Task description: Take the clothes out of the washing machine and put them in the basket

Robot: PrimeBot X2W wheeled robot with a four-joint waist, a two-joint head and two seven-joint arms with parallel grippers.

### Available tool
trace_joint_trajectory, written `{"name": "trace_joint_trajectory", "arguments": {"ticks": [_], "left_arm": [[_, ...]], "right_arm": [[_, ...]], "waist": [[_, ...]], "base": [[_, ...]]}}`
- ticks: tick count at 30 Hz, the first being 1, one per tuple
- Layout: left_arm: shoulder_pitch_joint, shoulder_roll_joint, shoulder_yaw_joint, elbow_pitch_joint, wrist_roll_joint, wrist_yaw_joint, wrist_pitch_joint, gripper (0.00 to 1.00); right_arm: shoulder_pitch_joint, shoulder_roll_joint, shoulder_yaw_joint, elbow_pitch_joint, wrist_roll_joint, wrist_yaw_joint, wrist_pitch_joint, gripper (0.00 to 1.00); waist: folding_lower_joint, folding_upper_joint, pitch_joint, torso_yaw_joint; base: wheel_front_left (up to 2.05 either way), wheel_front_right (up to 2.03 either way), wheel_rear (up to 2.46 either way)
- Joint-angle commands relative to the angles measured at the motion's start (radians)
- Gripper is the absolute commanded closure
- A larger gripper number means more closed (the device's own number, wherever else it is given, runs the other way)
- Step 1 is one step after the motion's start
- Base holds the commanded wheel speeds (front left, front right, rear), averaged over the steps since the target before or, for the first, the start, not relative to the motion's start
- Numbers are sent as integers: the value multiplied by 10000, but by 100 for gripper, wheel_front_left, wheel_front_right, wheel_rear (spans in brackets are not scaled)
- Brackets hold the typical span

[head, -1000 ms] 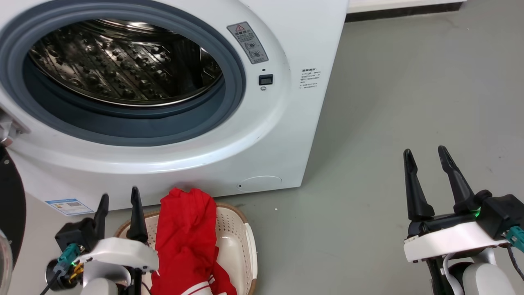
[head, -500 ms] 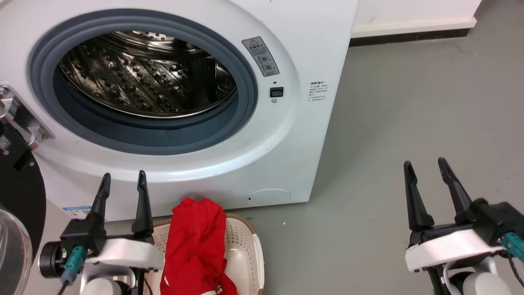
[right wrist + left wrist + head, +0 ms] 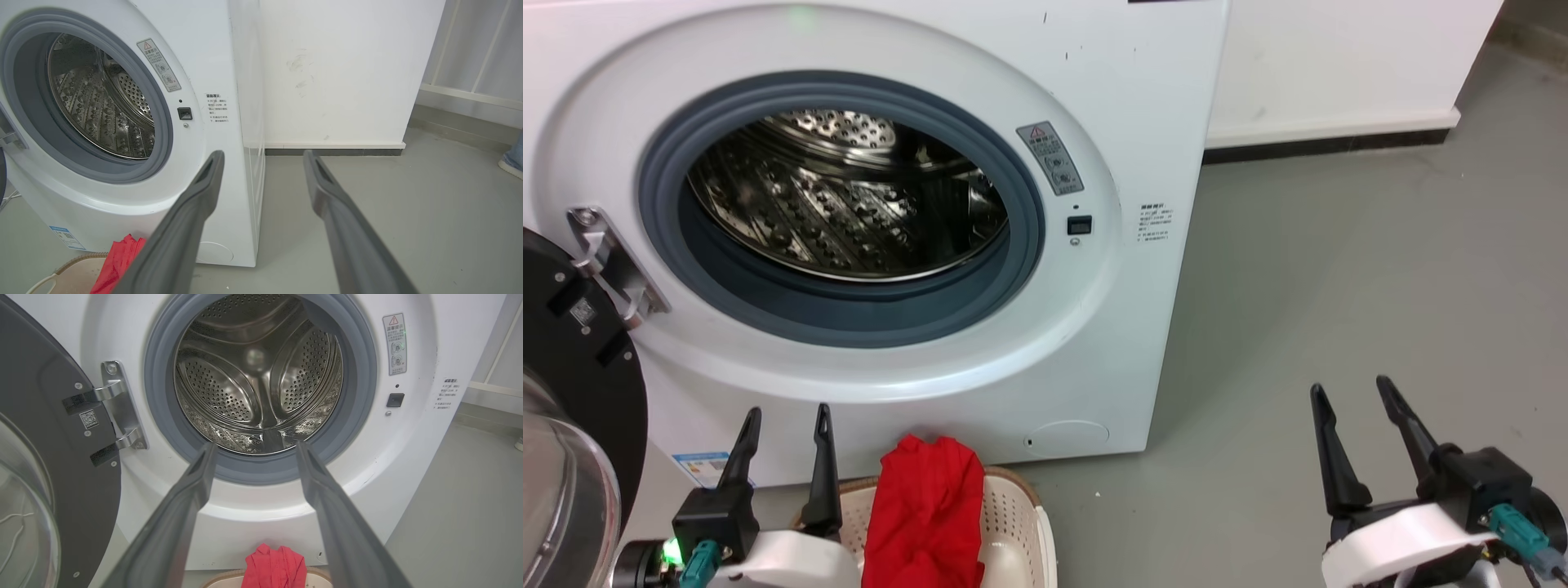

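Note:
The white washing machine [image 3: 1127,98] stands with its black-framed door [image 3: 572,351] swung open at the left. Its steel drum [image 3: 849,196] shows bare metal where I can see in. Red clothes [image 3: 927,510] hang over the rim of the cream basket [image 3: 1021,523] on the floor below the porthole. My left gripper [image 3: 786,415] is open beside the basket's left end, fingers pointing at the washer front. My right gripper [image 3: 1349,387] is open over bare floor to the right. In the left wrist view the drum [image 3: 261,375] lies ahead and the clothes [image 3: 276,565] lie low between the fingers.
Grey floor [image 3: 1339,269] spreads to the right of the machine. A white wall with a dark skirting [image 3: 1327,145] runs behind. In the right wrist view a person's shoe [image 3: 511,166] shows at the right edge, near a white railing [image 3: 470,96].
The head camera has tilted up, so the washer and basket sit lower in view. The left gripper has turned its fingers up toward the washer front. Both grippers stay open.

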Motion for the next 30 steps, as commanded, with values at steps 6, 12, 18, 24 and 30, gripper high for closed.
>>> {"name": "trace_joint_trajectory", "arguments": {"ticks": [6,12,18,24,30], "left_arm": [[369,191,42,-56,68,76,193,0],[457,329,58,-33,24,101,325,0],[480,376,17,-120,13,192,441,0],[502,365,-51,-206,-20,270,508,0],[478,406,-96,-168,-88,307,480,0]], "right_arm": [[363,3,-47,-175,-245,-3,128,0],[463,3,-111,-294,-313,-3,175,0],[409,3,-137,-347,-327,-3,209,0],[379,3,-149,-386,-340,-3,226,0],[377,3,-145,-390,-272,-3,233,0]], "waist": [[1,0,-299,58],[1,0,-374,108],[1,0,-348,105],[1,0,-344,103],[1,0,-341,130]], "base": [[0,0,0],[0,0,0],[0,0,0],[0,0,0],[0,0,0]]}}
